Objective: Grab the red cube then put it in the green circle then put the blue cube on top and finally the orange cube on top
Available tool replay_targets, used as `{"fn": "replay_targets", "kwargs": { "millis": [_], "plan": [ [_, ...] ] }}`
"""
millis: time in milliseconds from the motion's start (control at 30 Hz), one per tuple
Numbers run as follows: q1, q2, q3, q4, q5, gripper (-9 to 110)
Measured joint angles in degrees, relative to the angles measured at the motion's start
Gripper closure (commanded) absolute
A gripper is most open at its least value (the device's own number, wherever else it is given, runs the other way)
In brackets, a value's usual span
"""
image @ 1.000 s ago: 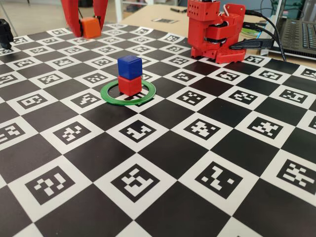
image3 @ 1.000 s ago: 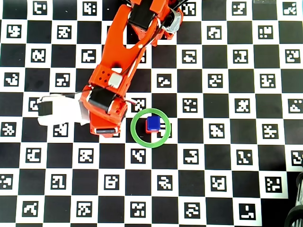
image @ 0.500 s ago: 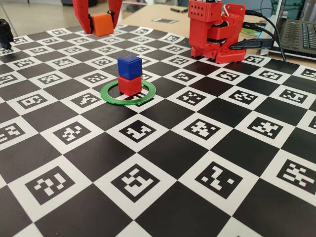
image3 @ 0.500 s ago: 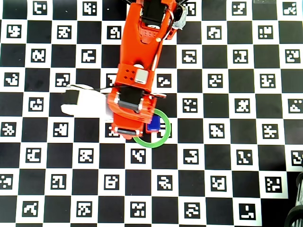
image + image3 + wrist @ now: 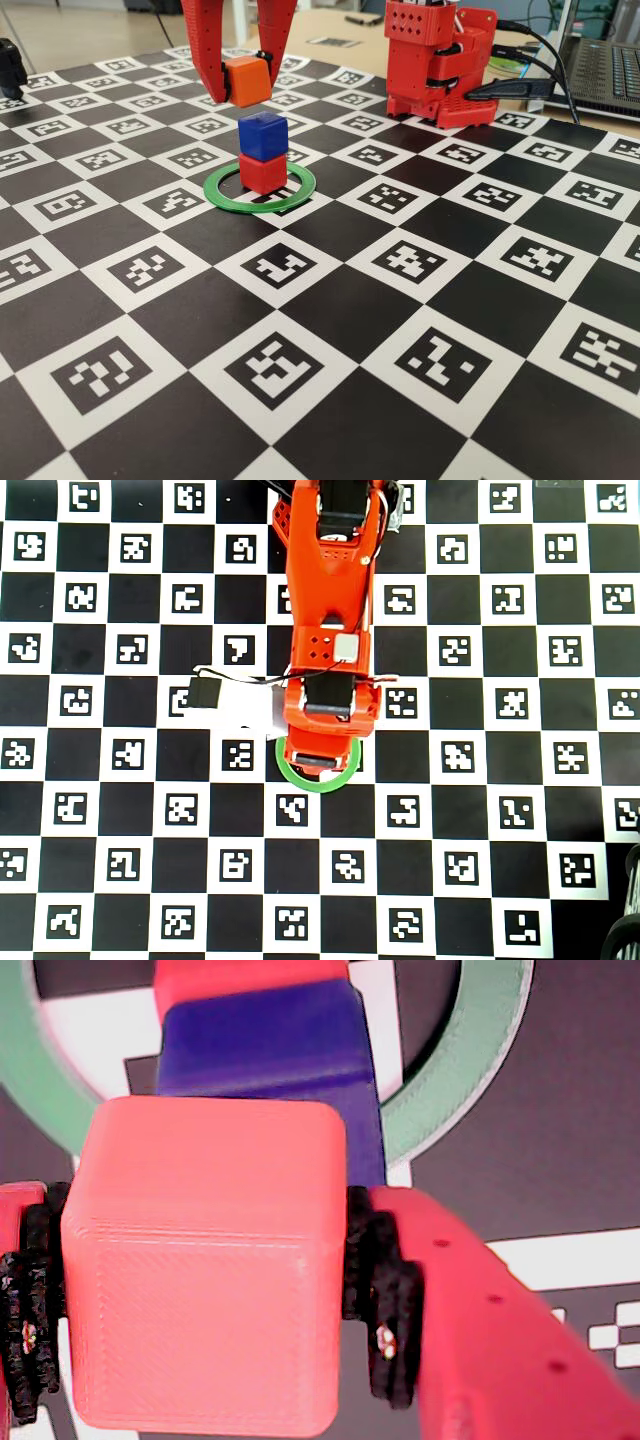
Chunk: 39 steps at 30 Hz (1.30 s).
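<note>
The red cube point(image 5: 263, 173) sits inside the green circle point(image 5: 226, 193) with the blue cube point(image 5: 263, 134) stacked on it. My gripper point(image 5: 246, 88) is shut on the orange cube point(image 5: 247, 80), which hangs just above the blue cube, apart from it and slightly to the left. In the wrist view the orange cube point(image 5: 205, 1270) fills the space between the black pads of my gripper point(image 5: 205, 1300). Beyond it are the blue cube point(image 5: 270, 1050), a strip of the red cube point(image 5: 250, 978) and the green circle point(image 5: 470, 1060). From overhead the arm hides the cubes. Only an arc of the green circle point(image 5: 317, 784) shows below my gripper point(image 5: 320, 752).
The table is a black-and-white checkerboard point(image 5: 400, 330) of printed markers. The arm's red base point(image 5: 440, 60) stands at the back right, with cables and a laptop point(image 5: 610, 70) beyond it. A small black object point(image 5: 10, 65) sits at the far left edge.
My gripper has carried the orange cube from just left of and behind the stack to the right and nearer, until it hangs over the blue-on-red stack. The stack has not moved.
</note>
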Motion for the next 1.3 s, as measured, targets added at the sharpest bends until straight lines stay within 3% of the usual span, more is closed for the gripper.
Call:
{"fn": "replay_targets", "kwargs": {
  "millis": [833,1167,1300],
  "plan": [
    [-0.70,3.69,8.88,-6.15,-4.04,87],
    [-0.70,3.69,9.23,-6.33,-4.04,59],
    [-0.70,3.69,9.23,-5.98,-4.04,55]
  ]
}}
